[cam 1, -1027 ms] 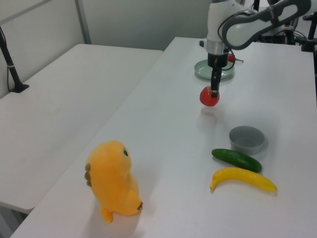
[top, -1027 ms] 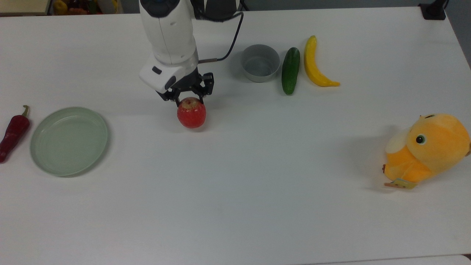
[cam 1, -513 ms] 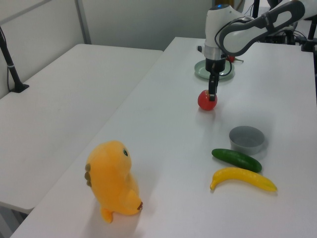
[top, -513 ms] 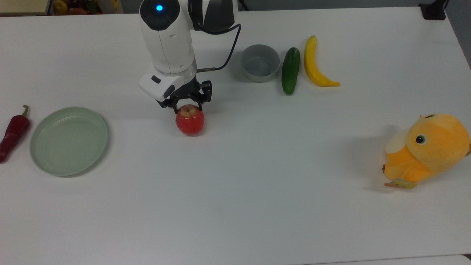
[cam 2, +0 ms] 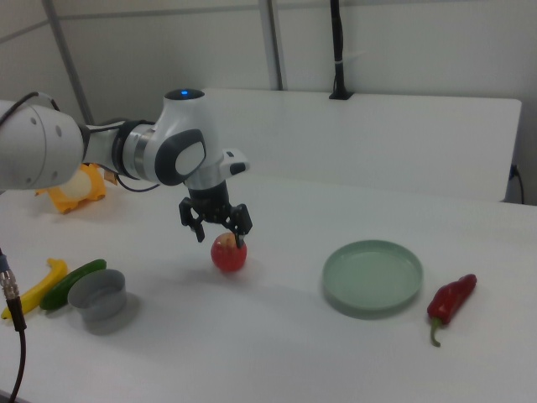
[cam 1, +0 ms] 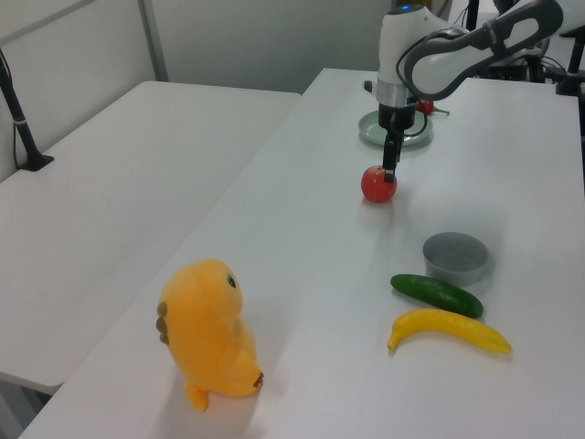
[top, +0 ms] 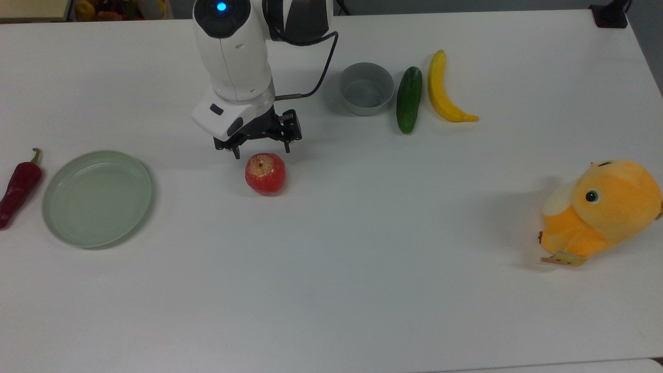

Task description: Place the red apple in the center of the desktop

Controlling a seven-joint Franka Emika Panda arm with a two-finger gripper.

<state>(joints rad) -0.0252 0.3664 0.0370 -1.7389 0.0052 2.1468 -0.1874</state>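
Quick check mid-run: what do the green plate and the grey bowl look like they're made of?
The green plate looks like matte plastic or melamine: even pale green, soft sheen, thin raised rim; glazed ceramic can't be ruled out. The grey bowl also looks like plastic, with uniform dull grey walls, no metallic glint and no reflections. Both sit on the white desktop, which reads as smooth matte laminate.

pale grey walls [cam 1: 256,41], a second white table [cam 1: 119,183] alongside, a black post [cam 2: 337,50] clamped to it
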